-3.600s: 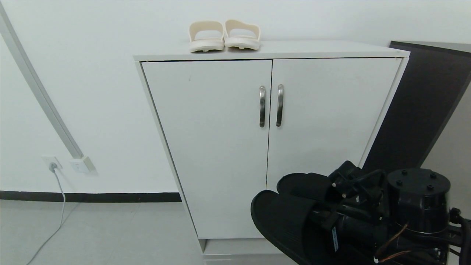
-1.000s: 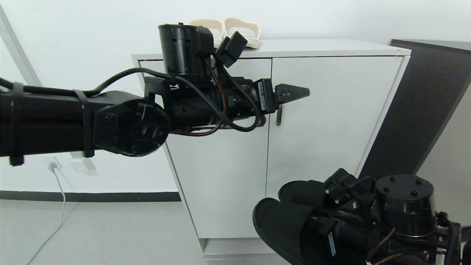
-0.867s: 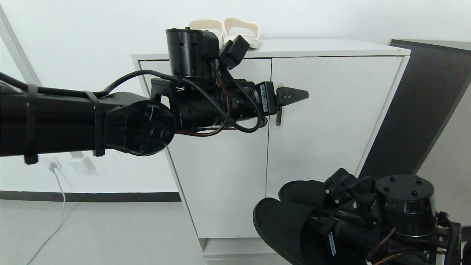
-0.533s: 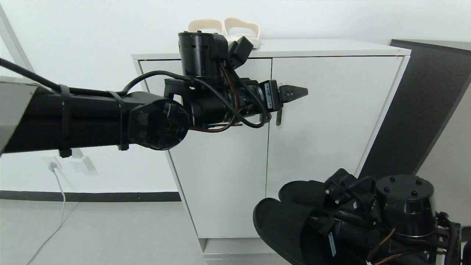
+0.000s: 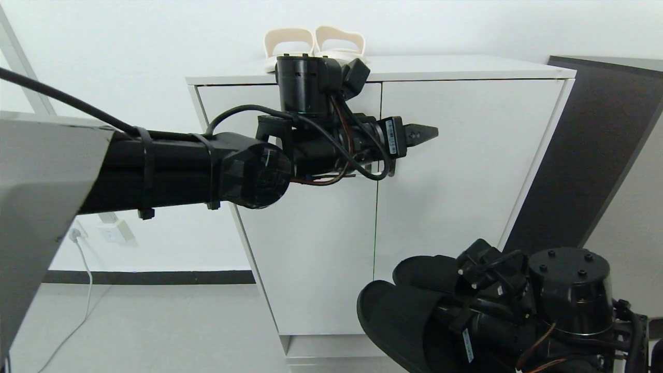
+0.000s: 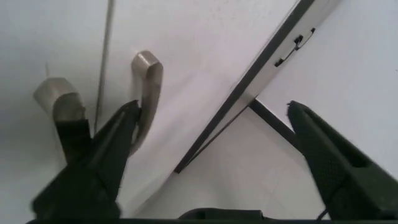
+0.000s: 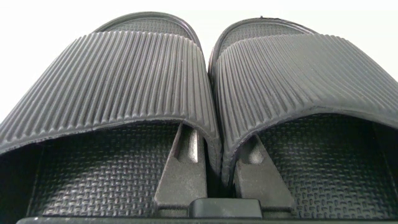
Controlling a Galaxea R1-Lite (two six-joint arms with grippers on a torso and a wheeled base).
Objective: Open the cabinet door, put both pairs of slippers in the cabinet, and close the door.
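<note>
Advancing left tool (image 6: 211,109), spread wide, I am closing on door handle (image 6: 148,93); right tool (image 7: 217,162) gripping black slippers (image 5: 409,305); cabinet door (image 5: 466,171) not yet opened.

White cabinet (image 5: 466,66) stands on the grey floor (image 5: 155,326). A pair of cream slippers (image 5: 315,42) sits on its top, by the front edge, left of middle.

Left arm stretched forward, high; left gripper (image 6: 211,107) level, fingers (image 6: 102,158) spread apart. Right arm low, near right; right gripper (image 7: 222,168) clamped on black slippers (image 7: 143,74).
</note>
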